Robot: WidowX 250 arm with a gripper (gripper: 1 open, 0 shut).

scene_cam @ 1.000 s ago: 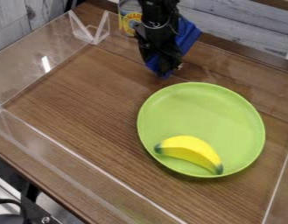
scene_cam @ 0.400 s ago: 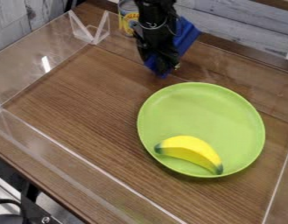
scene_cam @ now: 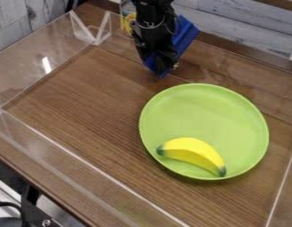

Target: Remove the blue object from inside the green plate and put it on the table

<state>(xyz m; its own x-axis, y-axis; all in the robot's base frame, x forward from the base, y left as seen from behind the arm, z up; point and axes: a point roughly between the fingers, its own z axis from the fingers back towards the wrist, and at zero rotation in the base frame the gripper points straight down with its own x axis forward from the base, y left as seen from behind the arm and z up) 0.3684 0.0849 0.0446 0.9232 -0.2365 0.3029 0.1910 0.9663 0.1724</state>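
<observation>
where the bench [scene_cam: 77, 106] meets the far wall, the hand [scene_cam: 159, 64] points down, apparently grasping the blue object [scene_cam: 184, 34], outside the green plate [scene_cam: 248, 115]; banana [scene_cam: 193, 154] lies in the plate.

**Non-task items in view**

A yellow banana [scene_cam: 193, 155] is seen lying on its side in the lower part of a round dish, close to the near rim. Its curve is arched upward, and dark tips are visible at both ends. Clear plastic walls [scene_cam: 42, 62] are set around the wooden surface; bright glare is caught along the left panel. A folded clear plastic piece [scene_cam: 91, 27] is stood in the far left corner. Grey horizontal boards [scene_cam: 248, 27] are seen behind the far wall. Dark cables [scene_cam: 18, 215] are visible at the bottom left corner, below the surface edge.
</observation>
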